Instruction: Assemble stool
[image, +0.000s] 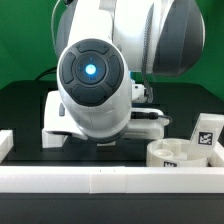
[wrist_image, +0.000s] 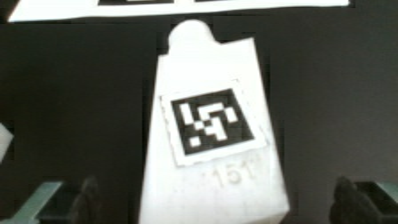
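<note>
Gripper: gripper (wrist_image: 214, 203) is released, jaws wide. Its fingers (wrist_image: 59, 200) stand one on each side of the leg without touching it; nothing is held.
Leg: leg (wrist_image: 214, 120) lies flat on the dark table (wrist_image: 71, 90), tag up, narrow end toward the marker board (wrist_image: 178, 8), near it but apart.
Seat: seat (image: 183, 153) lies sockets up by the table's front edge, just behind the rail (image: 100, 180), at the ext. view's right.
Second leg: second leg (image: 208, 133), also tagged, stands in a socket of the seat. Not the piece under the gripper.
Step (my judgement): picking up the leg; one leg is already in a socket, so the task is partly done.
How to do it well: go straight down and keep the leg centred btw. the fingers. Close on the two long sides, around the tag zone and not at the narrow end, so it does not tip. Check the jaws are square to the leg before closing.
Risk: an off-centre grip may push the leg aside on the smooth table.
Counts: seat 1; legs 1 in wrist view + 2 more in ext. view; rails 3 (front one, left and right rail); marker board 1; fingers 2; arm (image: 95, 80) 1.
</note>
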